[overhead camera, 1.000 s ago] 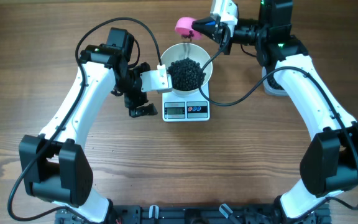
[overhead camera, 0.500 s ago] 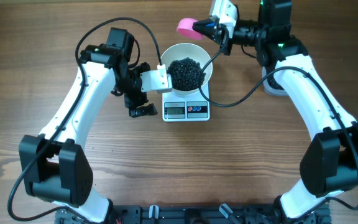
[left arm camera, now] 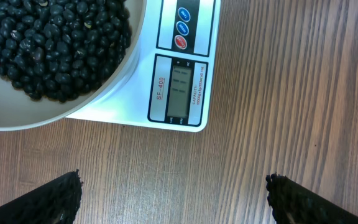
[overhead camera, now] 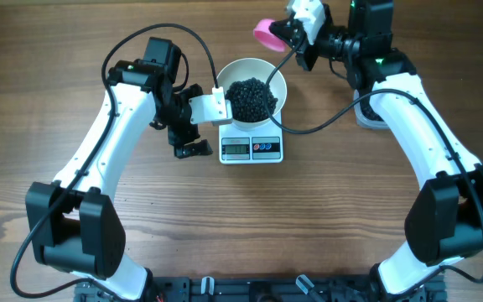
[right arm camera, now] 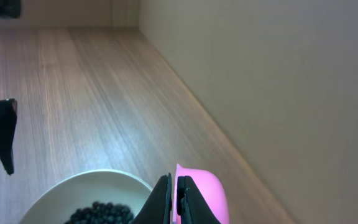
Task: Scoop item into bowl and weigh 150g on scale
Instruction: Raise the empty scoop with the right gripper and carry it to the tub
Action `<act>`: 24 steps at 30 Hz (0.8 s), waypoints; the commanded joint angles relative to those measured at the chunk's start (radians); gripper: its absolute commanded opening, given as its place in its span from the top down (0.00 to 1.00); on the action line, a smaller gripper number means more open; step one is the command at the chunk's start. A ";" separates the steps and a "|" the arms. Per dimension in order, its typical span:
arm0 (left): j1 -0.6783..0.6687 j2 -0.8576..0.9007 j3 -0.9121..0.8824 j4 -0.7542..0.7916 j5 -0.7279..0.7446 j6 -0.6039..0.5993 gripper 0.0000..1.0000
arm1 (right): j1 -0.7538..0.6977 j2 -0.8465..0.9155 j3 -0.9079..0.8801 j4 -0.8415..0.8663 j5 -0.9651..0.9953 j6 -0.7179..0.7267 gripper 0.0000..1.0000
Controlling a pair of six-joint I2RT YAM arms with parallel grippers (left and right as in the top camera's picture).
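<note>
Nearest in, the left pincer [overhead camera: 189,143] hangs low over the brown wood-grain counter [overhead camera: 325,218]. Its jaws are spread wide with nothing between them. In its wrist view only the black ribbed fingertips [left arm camera: 58,200] poke in at the bottom corners.

Just ahead of that pincer sits the small white square digital scale [left arm camera: 143,84]. Its grey display [left arm camera: 178,90] is on the side nearest the pincer, the digits too faint to read. Three round buttons [left arm camera: 182,28], two blue and one red, lie just past the display.

Ahead again, toward the left of that wrist view, the round white deep bowl [left arm camera: 5,109] stands on the scale and overhangs its edge. Inside it the small round glossy black beans [left arm camera: 55,43] lie in a dark heap. The left pincer is just beside the scale and touches neither it nor the bowl.

Further out, beyond the bowl's far rim, the right pincer [overhead camera: 288,32] is up off the counter, clamped tight on the pink plastic scoop [overhead camera: 267,31]. The scoop's cup juts out from the pincer's tips, near the bowl's far rim but apart from it. In the right wrist view the bowl and beans sit to the left of the closed tips. I cannot tell whether the scoop carries any beans.

Farthest off, past this pincer, a plain pale wall [right arm camera: 260,93] rises from the counter's back edge.
</note>
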 commanded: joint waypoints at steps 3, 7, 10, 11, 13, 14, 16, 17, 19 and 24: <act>-0.003 0.004 -0.006 0.000 0.024 0.019 0.00 | -0.011 -0.026 0.001 -0.021 0.105 0.108 0.96; -0.003 0.004 -0.006 0.000 0.024 0.019 0.00 | -0.011 -0.026 0.001 -0.020 0.132 0.144 0.96; -0.003 0.004 -0.006 0.000 0.024 0.019 0.00 | -0.012 -0.026 0.001 -0.013 0.165 0.211 0.96; -0.003 0.004 -0.006 0.000 0.024 0.019 0.00 | -0.013 -0.026 0.001 0.006 0.186 0.306 0.96; -0.003 0.004 -0.006 0.000 0.024 0.019 0.00 | -0.013 -0.026 0.001 0.038 0.224 0.481 0.96; -0.003 0.004 -0.006 0.000 0.024 0.019 0.00 | -0.013 -0.026 0.001 0.040 0.249 0.523 0.96; -0.003 0.004 -0.006 0.000 0.024 0.019 0.00 | -0.014 -0.026 0.002 0.045 0.345 0.579 0.96; -0.003 0.004 -0.006 0.000 0.024 0.019 0.00 | -0.017 -0.027 0.002 0.060 0.362 0.618 0.96; -0.003 0.004 -0.006 0.000 0.024 0.019 0.00 | -0.037 -0.031 0.004 0.113 0.363 0.732 0.96; -0.003 0.004 -0.006 0.000 0.024 0.019 0.00 | -0.143 -0.065 0.005 0.155 0.357 1.154 0.96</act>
